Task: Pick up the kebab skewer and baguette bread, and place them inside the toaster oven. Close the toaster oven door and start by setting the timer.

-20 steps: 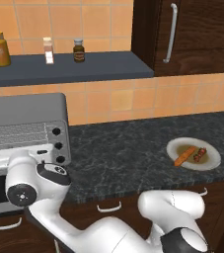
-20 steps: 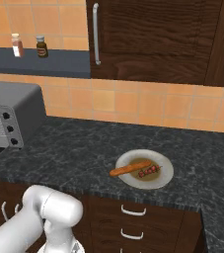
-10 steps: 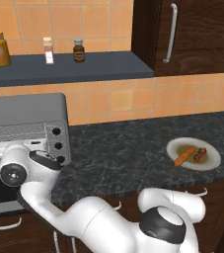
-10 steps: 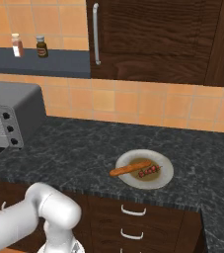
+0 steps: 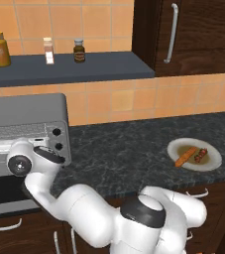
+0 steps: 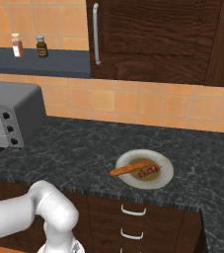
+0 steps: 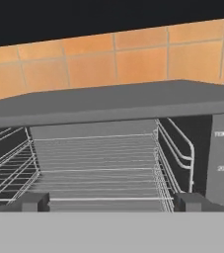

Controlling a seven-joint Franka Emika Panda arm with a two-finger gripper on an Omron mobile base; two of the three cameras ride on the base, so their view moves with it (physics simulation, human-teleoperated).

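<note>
**A:** ok so where's the food at right now?

**B:** kebab skewer and baguette bread are both lying on a round white plate on the dark speckled counter, side by side, baguette on the side toward the toaster oven. Nothing touching them. From the left base view the same plate sits far right, with the skewer just beside the loaf.

**A:** and the toaster oven?

**B:** toaster oven is at the left end of the counter, well apart from the plate. Its front is open, you can look straight in at the wire rack in the hand view. Black knobs run in a column down its right side.

**A:** gripper doing anything?

**B:** gripper is right at the oven's mouth, pointing inside, the two dark fingertips spread wide with nothing between them. The arm reaches across in front of the oven.

**A:** anything else around?

**B:** dark shelf above with three jars, orange tile backsplash, dark wood cabinet with a metal handle, drawers under the counter.
</note>
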